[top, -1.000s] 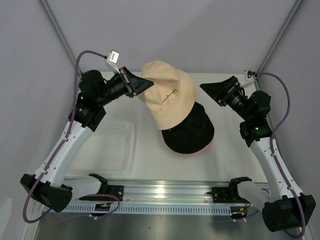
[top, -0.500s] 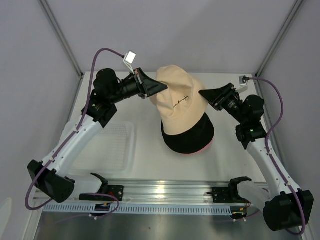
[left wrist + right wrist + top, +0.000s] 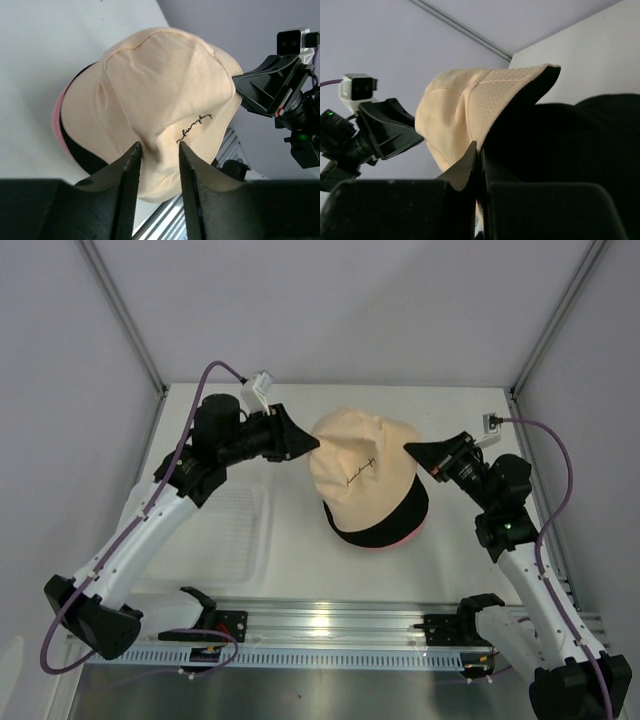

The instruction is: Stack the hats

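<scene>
Here my right hand point(image 3: 478, 149) clamps the beige hat point(image 3: 360, 465); my left hand point(image 3: 159, 146), fingers apart, should back off so it settles squarely on the black hat point(image 3: 412, 512).

three hats showing, all in one pile: one beige hat point(image 3: 360, 465), one black hat point(image 3: 398, 522), one pink hat point(image 3: 55, 122), edge only, so can't tell if more pink ones sit under it. one clear tray point(image 3: 240, 540). two arms point(image 3: 140, 535), two grippers: left gripper point(image 3: 312, 444), right gripper point(image 3: 410, 450). two purple cables point(image 3: 212, 366), one per arm. one metal rail point(image 3: 330, 625) at the front. one table point(image 3: 300, 575).
</scene>
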Motion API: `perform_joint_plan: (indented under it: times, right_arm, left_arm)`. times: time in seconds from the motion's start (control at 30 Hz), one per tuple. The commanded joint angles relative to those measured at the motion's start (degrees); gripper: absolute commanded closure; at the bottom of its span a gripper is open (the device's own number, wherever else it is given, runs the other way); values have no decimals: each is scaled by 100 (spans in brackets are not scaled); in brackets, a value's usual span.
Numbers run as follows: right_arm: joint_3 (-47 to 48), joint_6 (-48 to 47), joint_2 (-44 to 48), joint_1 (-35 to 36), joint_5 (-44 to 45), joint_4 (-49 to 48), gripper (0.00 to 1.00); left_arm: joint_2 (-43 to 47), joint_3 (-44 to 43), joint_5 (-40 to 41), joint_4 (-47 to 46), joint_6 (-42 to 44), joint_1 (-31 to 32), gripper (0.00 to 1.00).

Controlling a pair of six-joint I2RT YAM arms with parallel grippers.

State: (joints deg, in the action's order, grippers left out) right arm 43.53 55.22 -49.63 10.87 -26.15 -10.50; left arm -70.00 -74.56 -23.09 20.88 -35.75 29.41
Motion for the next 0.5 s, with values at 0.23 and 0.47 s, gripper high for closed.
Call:
perform_joint_plan:
  times: [0.23,0.47]
  right_arm:
    - [-1232,-398,646,-59,444,49,100]
    - [-1988,-195,1349,-604,409,-348,100]
  left_arm:
    - [276,828,1411,189,455,153,9]
    - [636,1891,1554,-680,-335,-312,7]
